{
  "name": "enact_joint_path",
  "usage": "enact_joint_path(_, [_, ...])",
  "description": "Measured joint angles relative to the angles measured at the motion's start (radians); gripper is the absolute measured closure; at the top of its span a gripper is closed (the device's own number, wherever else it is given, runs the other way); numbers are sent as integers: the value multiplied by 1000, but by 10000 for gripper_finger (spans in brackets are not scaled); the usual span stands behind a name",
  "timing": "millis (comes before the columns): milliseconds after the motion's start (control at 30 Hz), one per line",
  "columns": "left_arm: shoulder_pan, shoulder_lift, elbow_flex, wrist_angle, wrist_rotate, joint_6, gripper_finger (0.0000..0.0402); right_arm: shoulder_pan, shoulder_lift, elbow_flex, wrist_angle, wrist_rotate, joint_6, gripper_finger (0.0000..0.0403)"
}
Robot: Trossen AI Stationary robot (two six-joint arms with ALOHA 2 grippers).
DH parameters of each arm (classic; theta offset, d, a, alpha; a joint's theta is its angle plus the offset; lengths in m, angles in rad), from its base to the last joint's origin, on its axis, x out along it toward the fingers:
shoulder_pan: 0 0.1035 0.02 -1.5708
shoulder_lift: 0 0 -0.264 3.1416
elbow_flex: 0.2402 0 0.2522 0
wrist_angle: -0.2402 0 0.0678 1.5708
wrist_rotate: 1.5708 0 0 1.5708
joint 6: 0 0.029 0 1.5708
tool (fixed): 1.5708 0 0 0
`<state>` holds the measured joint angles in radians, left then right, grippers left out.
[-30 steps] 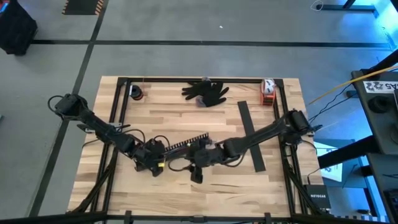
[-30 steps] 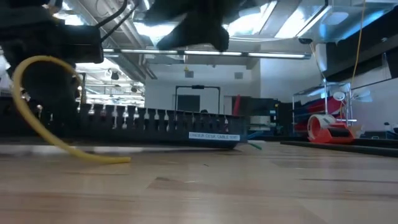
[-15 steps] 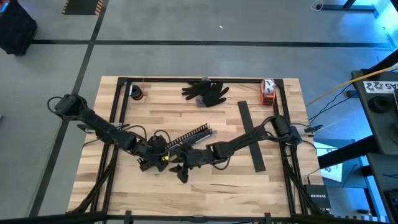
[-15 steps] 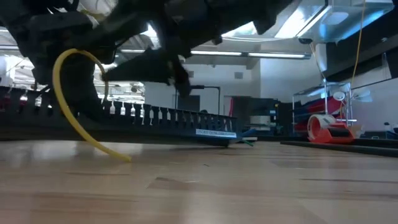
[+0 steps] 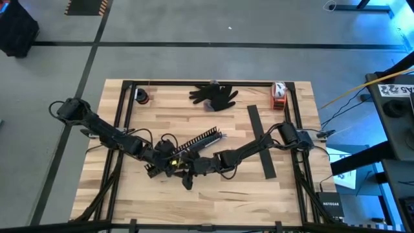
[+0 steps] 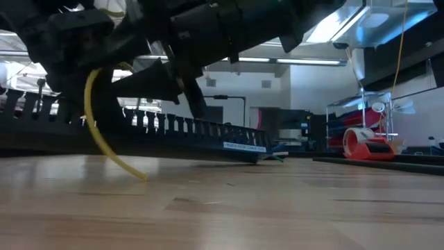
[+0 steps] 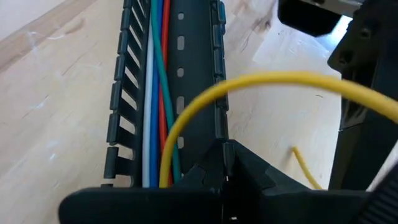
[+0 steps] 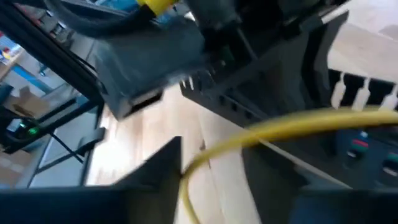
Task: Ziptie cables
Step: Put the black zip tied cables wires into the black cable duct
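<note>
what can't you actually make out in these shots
- High view: where the left gripper and right gripper meet over the slotted channel, dark arms hide the cables.
- Low view: arms fill the top; the channel's contents are hidden by its wall.
- Left wrist view: the yellow wire runs off the picture's edge.
- Right wrist view: blurred; whether the right gripper holds the yellow wire is unclear.

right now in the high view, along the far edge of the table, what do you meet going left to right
small dark round thing → black glove → red and white tape dispenser
</note>
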<state>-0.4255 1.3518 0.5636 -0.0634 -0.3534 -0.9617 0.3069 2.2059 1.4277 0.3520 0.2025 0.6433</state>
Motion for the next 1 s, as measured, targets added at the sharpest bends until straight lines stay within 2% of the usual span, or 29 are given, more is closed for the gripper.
enact_joint_path(100, [-5,0,0,-3,0,4,394,0,0,0,-79,34,-34,358])
enact_joint_path(167, [-11,-1,0,-6,0,20,394,1,-5,0,-153,71,-62,388])
enact_joint_path(300, [-38,-2,0,-20,16,68,394,0,-56,0,-325,92,-116,380])
enact_joint_path(467, [-88,-2,0,-110,55,117,394,-10,-160,0,-649,73,-266,397])
enact_joint_path(600, [-119,-2,0,-171,55,134,394,-28,-229,0,-873,66,-354,391])
enact_joint_path(833, [-128,-2,0,-167,50,154,394,-42,-249,1,-1000,-30,-416,387])
enact_joint_path(1000, [-128,-2,0,-152,50,153,394,-49,-249,53,-1145,-17,-417,387])
